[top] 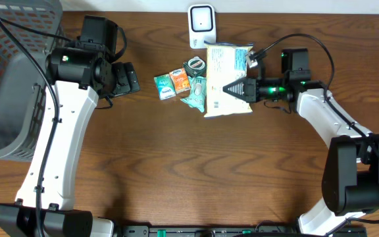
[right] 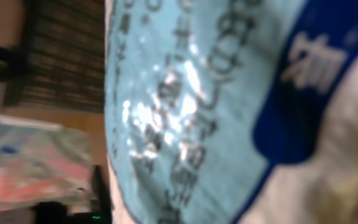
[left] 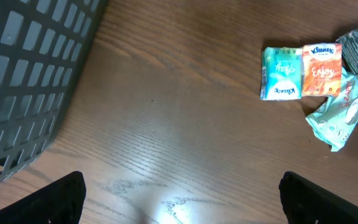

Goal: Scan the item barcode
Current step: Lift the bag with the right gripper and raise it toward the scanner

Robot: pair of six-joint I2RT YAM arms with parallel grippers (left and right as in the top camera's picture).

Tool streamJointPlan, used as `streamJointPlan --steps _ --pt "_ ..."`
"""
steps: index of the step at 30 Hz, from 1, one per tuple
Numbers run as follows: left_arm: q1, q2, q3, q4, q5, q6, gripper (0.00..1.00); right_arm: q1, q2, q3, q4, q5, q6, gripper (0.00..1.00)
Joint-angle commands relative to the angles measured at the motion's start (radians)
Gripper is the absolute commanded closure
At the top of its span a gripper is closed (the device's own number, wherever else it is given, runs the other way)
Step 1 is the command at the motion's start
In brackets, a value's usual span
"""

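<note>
The item, a large white and teal snack bag (top: 224,72), is held up off the table, in the overhead view just below the white scanner (top: 201,26) at the table's back edge. My right gripper (top: 234,88) holds the bag's lower right part, shut on the bag. The right wrist view is filled by the blurred teal and blue bag (right: 185,112); its own fingers do not show there. I can make out no barcode in any view. My left gripper (top: 127,78) hangs open over bare wood, left of the small packs, with its fingertips (left: 61,199) far apart and nothing between them.
Small packs lie left of the bag: a teal one (top: 165,85), an orange one (top: 181,81), a mint one (top: 195,94) and a dark one (top: 195,64). The teal pack (left: 281,73) and orange pack (left: 321,70) also show from the left wrist. A grey basket (top: 12,85) fills the far left.
</note>
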Motion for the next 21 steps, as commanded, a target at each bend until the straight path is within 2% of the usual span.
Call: streamJointPlan --steps 1,10,21 --pt "0.003 -0.006 0.009 -0.003 -0.013 0.010 0.02 -0.008 -0.031 0.007 0.041 -0.171 0.115 0.99" --pt "0.003 -0.006 0.009 -0.003 -0.013 0.010 0.02 -0.007 -0.031 0.007 0.063 -0.175 0.210 0.99" --pt "0.003 -0.006 0.009 -0.003 -0.013 0.010 0.02 0.000 -0.031 0.007 0.055 -0.182 0.242 0.99"
